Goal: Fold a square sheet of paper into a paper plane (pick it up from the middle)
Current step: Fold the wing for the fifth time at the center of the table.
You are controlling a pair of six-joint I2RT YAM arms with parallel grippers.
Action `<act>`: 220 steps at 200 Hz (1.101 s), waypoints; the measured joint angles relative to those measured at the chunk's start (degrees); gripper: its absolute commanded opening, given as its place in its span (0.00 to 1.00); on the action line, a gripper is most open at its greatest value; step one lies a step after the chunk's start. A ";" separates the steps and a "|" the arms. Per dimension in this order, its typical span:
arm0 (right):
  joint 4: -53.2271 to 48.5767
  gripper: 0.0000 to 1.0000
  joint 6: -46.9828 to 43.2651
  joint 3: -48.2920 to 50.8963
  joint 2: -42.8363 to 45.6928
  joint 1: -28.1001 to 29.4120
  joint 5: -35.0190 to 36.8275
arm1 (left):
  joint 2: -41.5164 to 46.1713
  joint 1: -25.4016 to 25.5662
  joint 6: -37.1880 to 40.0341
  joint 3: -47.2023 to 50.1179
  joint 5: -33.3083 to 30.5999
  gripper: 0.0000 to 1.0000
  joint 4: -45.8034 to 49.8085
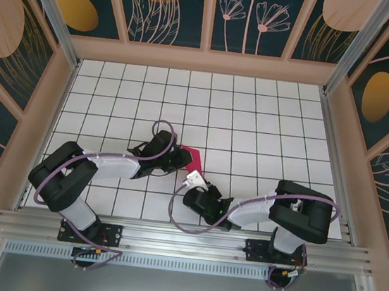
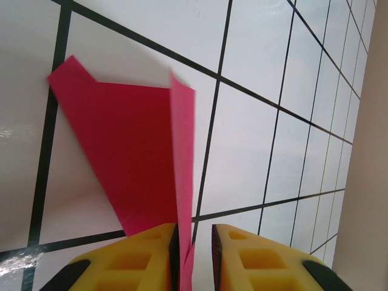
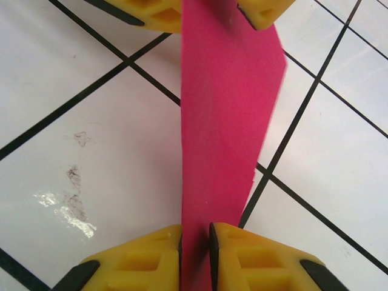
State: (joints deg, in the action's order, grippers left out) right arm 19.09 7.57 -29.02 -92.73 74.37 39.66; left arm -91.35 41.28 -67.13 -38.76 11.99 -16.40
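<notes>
The top view looks steeply down on the folded pink paper (image 1: 194, 159) from far above and behind, while the two wrist views sit close at its opposite ends, the right one facing the left gripper, all sharing the tiled table (image 1: 269, 112) around it.

Top cam: folded paper (image 1: 193, 157) mostly hidden under the two wrists; a small pink corner pokes out, creases too small to read. Fingertips of left gripper (image 1: 184, 161) & right gripper (image 1: 195, 176) are covered by their own housings there. Left wrist cam: paper's lower end runs off the btm edge between the yellow fingers (image 2: 133, 264), themselves cropped. A pale gap sits beside it, so can't tell if it's really pinched. Right wrist cam: paper cut off top & btm, its right edge blurred; left gripper's fingers cropped at the top edge.
</notes>
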 measured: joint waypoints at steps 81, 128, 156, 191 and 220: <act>1.07 0.00 1.36 -0.61 -0.07 -0.09 -0.76 | 0.37 0.00 -0.02 -0.26 -1.31 0.35 1.57; 6.19 0.00 6.64 0.55 2.47 -4.66 -13.31 | 8.44 0.00 0.37 0.52 -7.72 0.54 5.97; 11.15 0.00 10.97 2.45 3.28 -7.56 -20.94 | 14.64 0.00 0.20 2.25 -12.07 0.58 7.78; 13.25 0.00 14.29 3.56 2.82 -9.57 -28.68 | 19.74 0.00 -0.02 5.29 -15.74 0.60 9.55; 13.53 0.00 16.50 2.99 0.83 -9.94 -32.63 | 22.21 0.00 -0.04 6.95 -17.25 0.59 10.69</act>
State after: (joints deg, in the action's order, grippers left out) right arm 32.62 24.08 -26.02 -91.90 64.42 7.03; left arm -69.14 41.28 -67.18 -31.81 -5.26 -5.72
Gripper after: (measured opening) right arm 0.068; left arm 0.594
